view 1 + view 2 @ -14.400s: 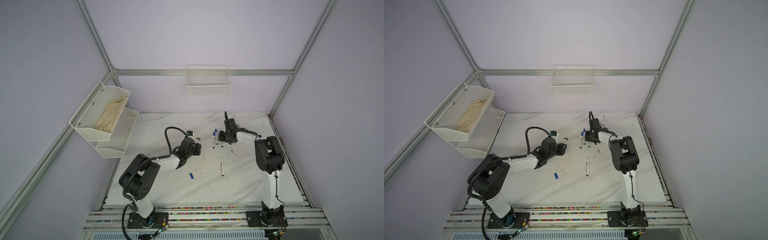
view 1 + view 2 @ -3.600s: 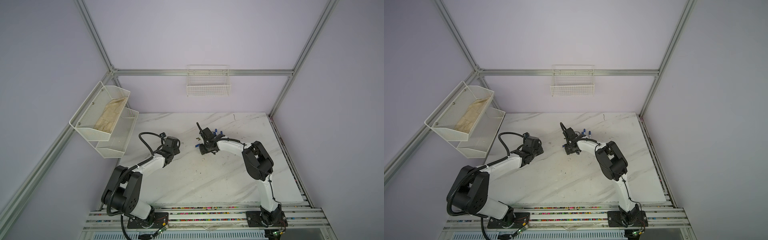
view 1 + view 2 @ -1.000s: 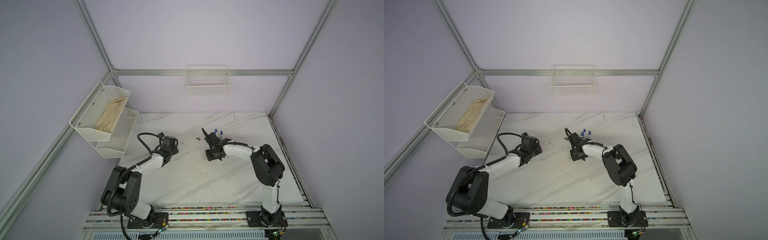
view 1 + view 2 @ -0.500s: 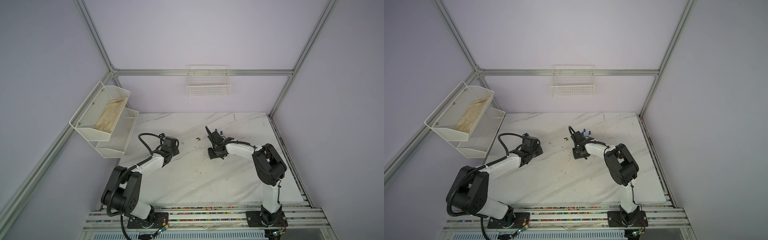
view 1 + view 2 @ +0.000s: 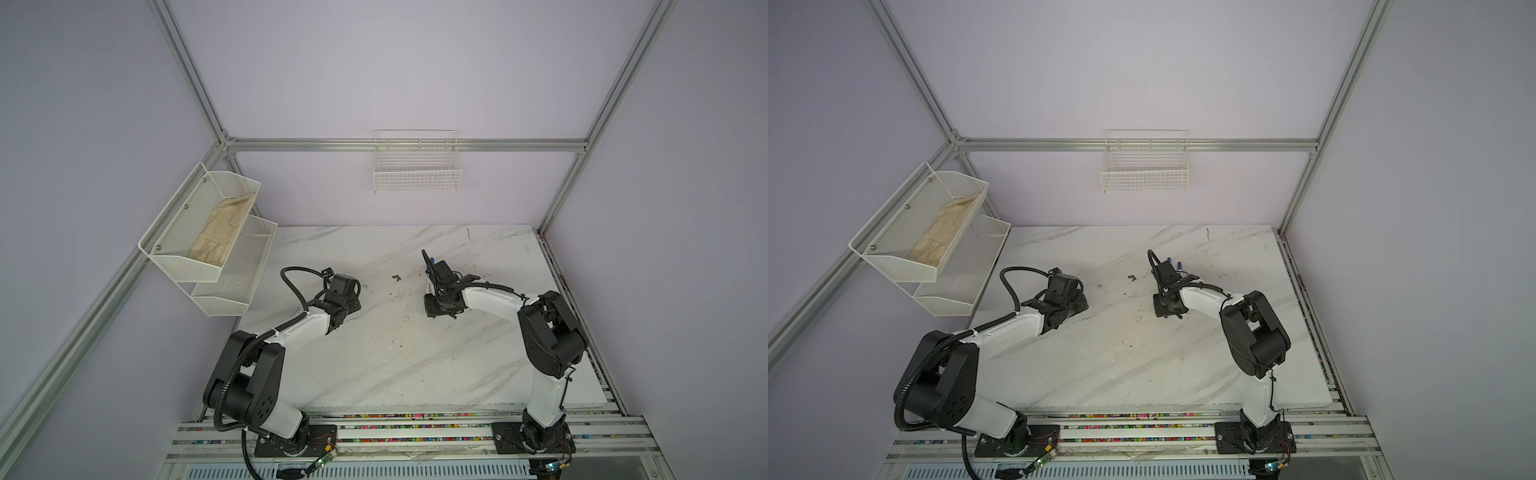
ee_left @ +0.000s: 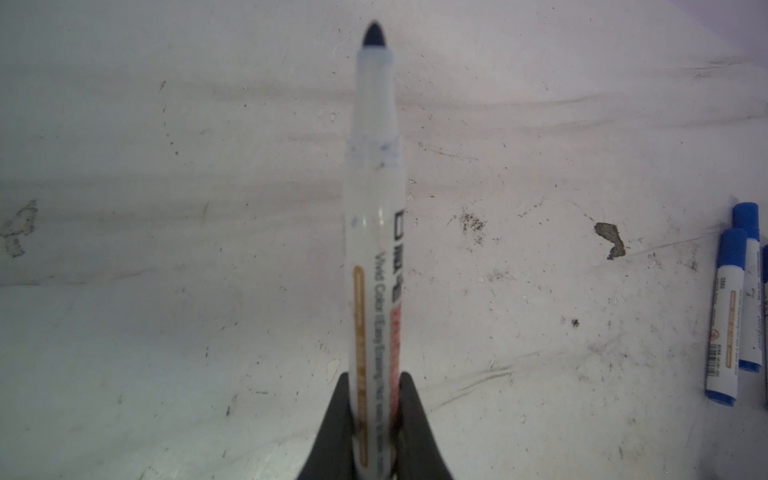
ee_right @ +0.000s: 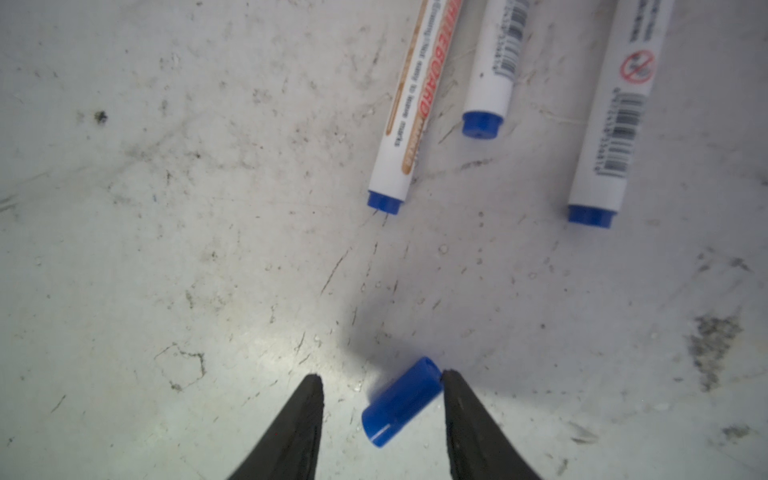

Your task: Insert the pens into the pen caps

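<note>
- Robotics lab test cell, not a home or a shop.
- Enclosure: bare aluminium frame (image 5: 407,145) with plain lilac wall panels (image 5: 374,62) on three sides.
- Left arm (image 5: 299,332) and right arm (image 5: 490,299) are bolted to a slotted rail (image 5: 415,428) along the table's near edge.
- An exposed circuit board (image 5: 325,458) and loose wires sit at the arm bases.
- Marble-look table (image 5: 374,365), scuffed and ink-flecked; the only props are marker pens (image 7: 413,104).
- Wire basket (image 5: 417,180) on the back wall.
- Two-tier mesh rack (image 5: 199,249) on the left wall, holding a cloth (image 5: 220,232).
</note>
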### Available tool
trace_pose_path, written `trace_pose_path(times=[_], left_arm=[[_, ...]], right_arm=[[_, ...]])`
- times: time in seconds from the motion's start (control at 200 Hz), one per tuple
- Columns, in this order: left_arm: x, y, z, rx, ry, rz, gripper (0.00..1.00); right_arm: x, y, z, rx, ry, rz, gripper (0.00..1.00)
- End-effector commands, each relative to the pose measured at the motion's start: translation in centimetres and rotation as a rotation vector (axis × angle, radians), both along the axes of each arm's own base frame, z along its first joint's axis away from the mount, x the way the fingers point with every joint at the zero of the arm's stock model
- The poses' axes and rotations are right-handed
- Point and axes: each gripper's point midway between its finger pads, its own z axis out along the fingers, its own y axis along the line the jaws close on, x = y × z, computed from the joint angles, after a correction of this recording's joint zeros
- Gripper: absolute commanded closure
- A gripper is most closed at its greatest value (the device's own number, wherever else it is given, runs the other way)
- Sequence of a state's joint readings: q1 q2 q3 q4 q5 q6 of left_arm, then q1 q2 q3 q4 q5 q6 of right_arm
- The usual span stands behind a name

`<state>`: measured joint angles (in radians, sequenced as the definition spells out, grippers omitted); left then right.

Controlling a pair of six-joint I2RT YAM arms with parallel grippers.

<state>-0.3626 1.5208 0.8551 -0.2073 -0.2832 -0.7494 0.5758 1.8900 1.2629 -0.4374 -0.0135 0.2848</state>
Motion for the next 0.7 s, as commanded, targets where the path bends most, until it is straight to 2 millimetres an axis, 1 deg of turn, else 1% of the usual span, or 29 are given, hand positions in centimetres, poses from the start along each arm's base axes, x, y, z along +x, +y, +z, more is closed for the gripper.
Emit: trace_pose_path(times=[0.0,0.095,0.2,0.32,0.465,0.695], left_arm=[[2.7,-1.4,4.2,-0.047,-0.105,0.0,1.0],[2.6,-1.3,4.2,-0.044,-0.105,0.002,1.0],[2.6,-1.4,3.9,-0.045,-0.099,-0.001,1.0],[2.8,-1.6,3.8,-0.046,-0.096,-0.002,1.0],[2.9,-1.8,3.8,-0.046,-0.096,-0.003,1.0],[2.7,-2.2,3.6,-0.041,-0.09,-0.016,1.0]], right_arm=[[-0.3,-0.7,-0.6,0.004,0.032,-0.037,0.51],[-0.6,-1.7,-0.9,-0.034,0.025,-0.059,0.51],[-0.8,-2.8,-0.6,-0.071,0.007,-0.083,0.51],[-1.3,-3.5,-0.6,-0.085,0.004,-0.094,0.51],[-1.9,-3.3,-1.7,-0.078,0.036,-0.078,0.55],[-2.1,-2.8,-2.9,-0.069,0.064,-0.057,0.65]])
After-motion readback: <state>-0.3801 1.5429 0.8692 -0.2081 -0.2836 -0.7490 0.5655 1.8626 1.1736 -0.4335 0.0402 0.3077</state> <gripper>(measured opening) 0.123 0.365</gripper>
